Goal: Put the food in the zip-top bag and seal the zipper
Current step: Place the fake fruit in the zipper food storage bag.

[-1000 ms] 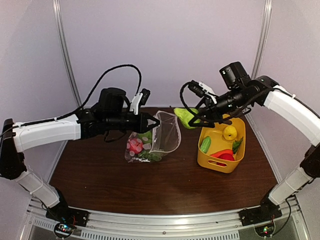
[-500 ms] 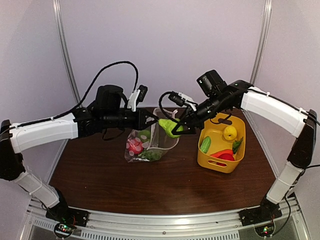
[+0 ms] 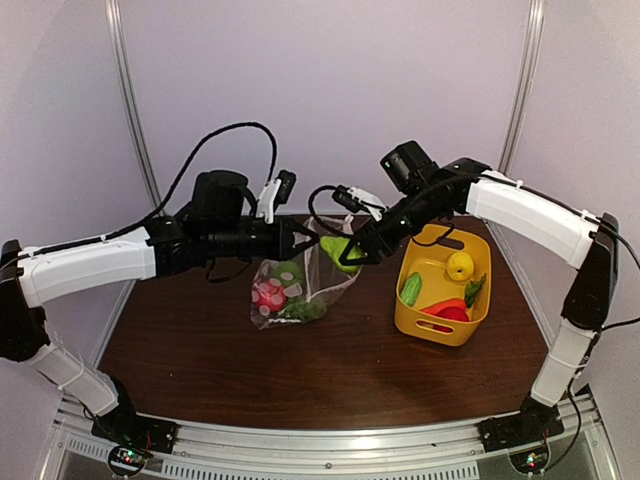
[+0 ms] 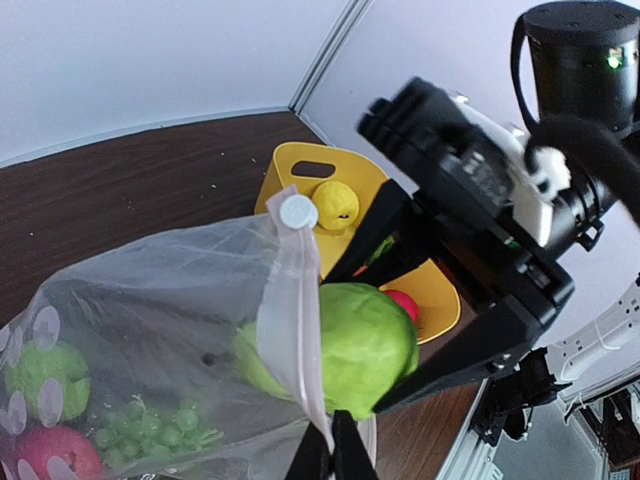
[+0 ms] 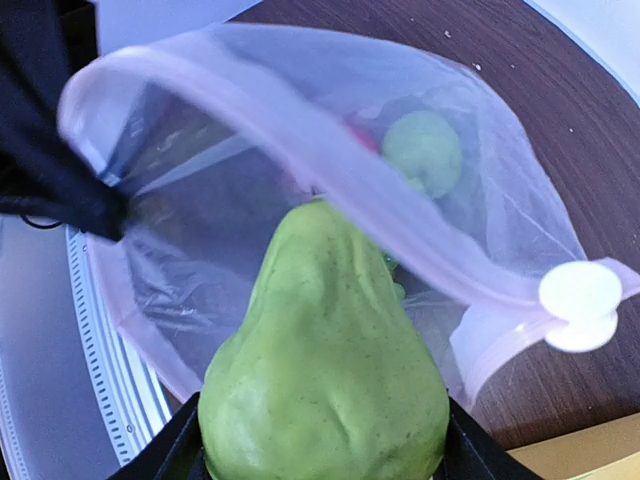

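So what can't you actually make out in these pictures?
- Right wrist view: the green toy fruit hides nearly all of the right gripper.
- Left wrist view: the bottom edge cuts off the left gripper; only its tips on the zip-top bag show.
- Top view: the bag's contents are too small and veiled by plastic to see in detail.
- Yellow basket: its red pieces overlap and can't be told apart.

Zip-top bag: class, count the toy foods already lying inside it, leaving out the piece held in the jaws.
3: a green apple, green grapes and a red apple, all low in the zip-top bag; more may be hidden.
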`<state>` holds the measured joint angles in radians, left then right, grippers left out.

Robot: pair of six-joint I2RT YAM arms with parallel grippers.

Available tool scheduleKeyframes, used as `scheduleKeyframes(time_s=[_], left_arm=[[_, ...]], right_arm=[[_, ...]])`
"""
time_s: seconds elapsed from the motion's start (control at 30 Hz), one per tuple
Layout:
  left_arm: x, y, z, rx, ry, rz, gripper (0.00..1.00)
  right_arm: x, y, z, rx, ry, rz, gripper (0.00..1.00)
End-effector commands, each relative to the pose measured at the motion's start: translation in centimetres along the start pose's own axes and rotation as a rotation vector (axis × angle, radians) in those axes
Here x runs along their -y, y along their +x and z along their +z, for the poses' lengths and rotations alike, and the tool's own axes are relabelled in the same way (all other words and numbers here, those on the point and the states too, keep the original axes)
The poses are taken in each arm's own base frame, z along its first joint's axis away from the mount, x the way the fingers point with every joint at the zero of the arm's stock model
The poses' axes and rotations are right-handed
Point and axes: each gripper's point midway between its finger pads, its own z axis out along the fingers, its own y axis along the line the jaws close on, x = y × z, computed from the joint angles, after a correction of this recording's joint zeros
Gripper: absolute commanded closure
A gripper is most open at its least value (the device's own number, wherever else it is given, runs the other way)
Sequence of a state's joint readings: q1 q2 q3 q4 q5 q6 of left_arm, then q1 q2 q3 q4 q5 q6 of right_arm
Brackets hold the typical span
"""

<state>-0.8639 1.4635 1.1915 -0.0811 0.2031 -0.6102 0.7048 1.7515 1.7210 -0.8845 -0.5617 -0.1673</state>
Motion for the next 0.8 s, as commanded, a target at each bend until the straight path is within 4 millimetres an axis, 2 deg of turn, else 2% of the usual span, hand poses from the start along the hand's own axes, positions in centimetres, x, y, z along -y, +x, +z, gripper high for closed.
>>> scheduleKeyframes(time_s=[0.0, 0.07, 0.2, 0.23, 0.43, 0.57, 0.67, 0.77], left_arm=[[2.7, -2.5, -0.1, 0.065, 0.064, 0.026, 1.0], [2.9, -2.4, 0.2, 0.059, 0.071, 0.025, 1.0], [2.7, -2.2, 0.6, 0.055, 0.063, 0.023, 1.0], [2.6, -2.2, 0.6, 0.057, 0.058, 0.024, 1.0], [2.1, -2.1, 0.3, 0.061, 0.029, 0.03, 1.0], [1.7, -1.9, 0.4, 0.06, 0.014, 0.042, 1.0], [1.2, -1.7, 0.3, 0.052, -0.011, 0.057, 1.0], [1.2, -1.7, -0.3, 0.046, -0.022, 0.071, 1.0]], right_arm=[[1.4, -1.4, 0.3, 0.0, 0.096, 0.05, 0.6], [1.1, -1.8, 0.8, 0.001, 0.074, 0.06, 0.57], [-0.8, -2.5, 0.9, 0.027, -0.032, 0.066, 0.27], [-1.0, -2.6, 0.7, 0.03, -0.044, 0.064, 0.23], [-1.9, -2.6, -2.2, 0.068, -0.034, 0.024, 0.12], [-2.4, -2.9, -5.2, 0.119, -0.033, -0.009, 0.12], [-0.4, -2.4, -8.1, 0.169, 0.032, -0.007, 0.13], [4.1, 0.2, -9.4, 0.163, 0.117, 0.061, 0.15]])
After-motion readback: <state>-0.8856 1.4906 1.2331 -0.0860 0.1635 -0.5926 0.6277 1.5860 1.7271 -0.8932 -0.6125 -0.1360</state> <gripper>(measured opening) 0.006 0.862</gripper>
